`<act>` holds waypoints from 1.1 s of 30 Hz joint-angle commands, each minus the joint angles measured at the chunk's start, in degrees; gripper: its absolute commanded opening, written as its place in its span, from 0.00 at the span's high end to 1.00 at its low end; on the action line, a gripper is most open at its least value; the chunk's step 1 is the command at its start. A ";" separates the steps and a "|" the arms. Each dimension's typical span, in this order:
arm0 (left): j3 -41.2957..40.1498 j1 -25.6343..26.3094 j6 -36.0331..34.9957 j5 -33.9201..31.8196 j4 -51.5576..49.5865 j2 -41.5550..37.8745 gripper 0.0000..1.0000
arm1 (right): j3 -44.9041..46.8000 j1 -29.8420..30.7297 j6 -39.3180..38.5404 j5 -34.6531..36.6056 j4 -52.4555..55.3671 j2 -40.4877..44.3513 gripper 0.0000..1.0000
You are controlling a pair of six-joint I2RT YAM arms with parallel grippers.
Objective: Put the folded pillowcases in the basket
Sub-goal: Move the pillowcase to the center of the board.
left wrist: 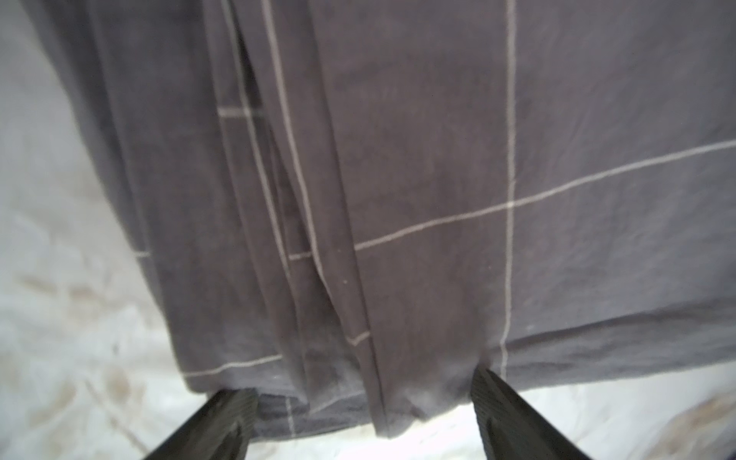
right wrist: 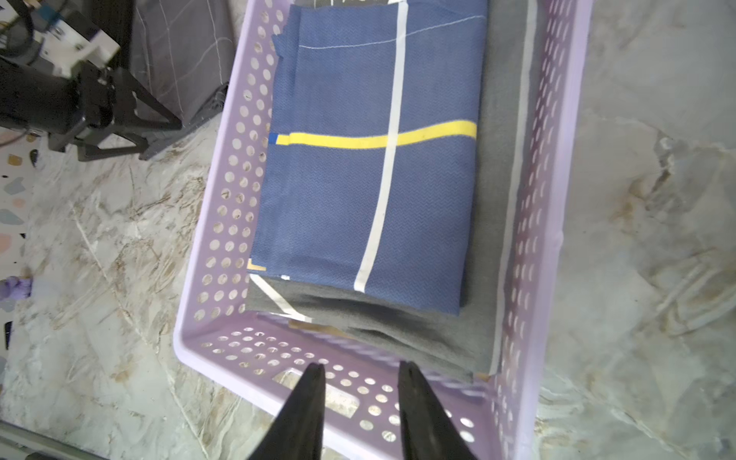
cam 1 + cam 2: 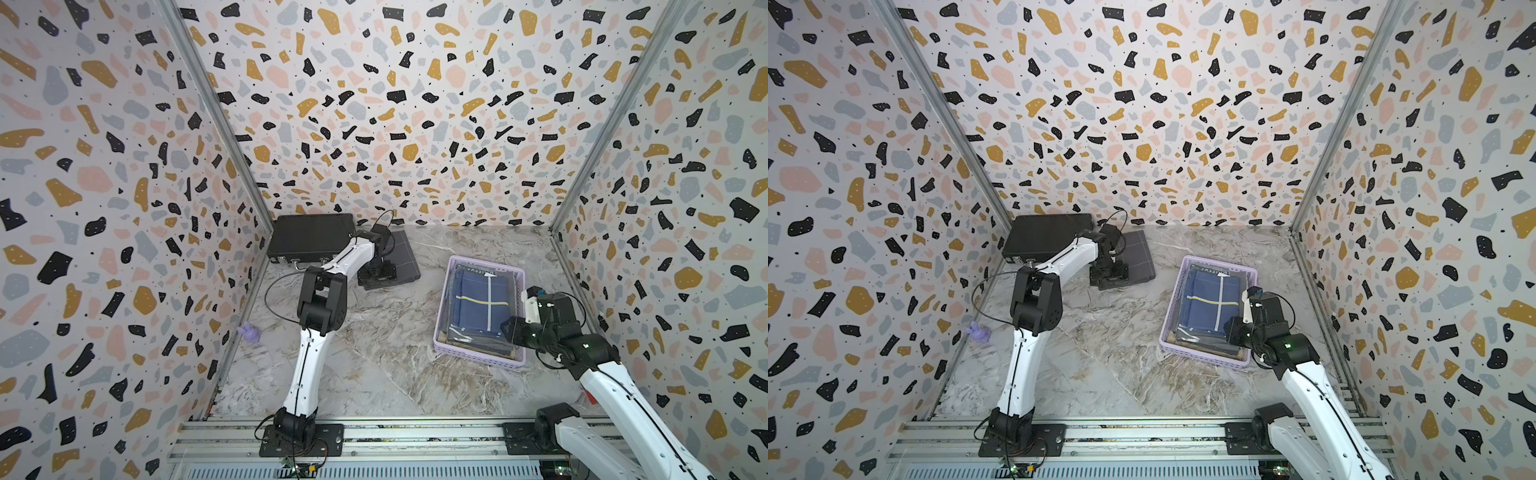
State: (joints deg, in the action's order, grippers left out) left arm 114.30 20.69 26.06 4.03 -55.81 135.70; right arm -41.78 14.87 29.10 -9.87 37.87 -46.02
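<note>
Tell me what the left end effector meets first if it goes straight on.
The folded grey pillowcase: the left end effector points at its near edge, jaws open either side. Contact looks imminent, though depth is unclear.

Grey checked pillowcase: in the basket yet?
Out. The pillowcase lies folded on the table beside the black case, the open left end effector at its edge. The basket holds other folded cloths.
</note>
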 commanded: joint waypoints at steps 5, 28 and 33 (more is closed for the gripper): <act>-32.72 0.48 4.64 8.28 0.92 -14.19 0.18 | -3.48 0.33 2.02 -4.48 2.30 4.49 0.66; -47.39 5.23 6.45 -3.03 2.64 -52.61 0.14 | -4.11 8.39 1.72 -8.83 1.51 5.50 0.79; -49.92 5.59 10.92 2.34 15.70 -41.29 0.16 | -3.54 12.89 0.49 -6.85 -0.06 1.21 0.79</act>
State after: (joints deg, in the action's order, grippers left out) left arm 66.26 26.13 35.57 4.19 -46.81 91.20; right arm -45.25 25.91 30.72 -18.48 39.51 -43.07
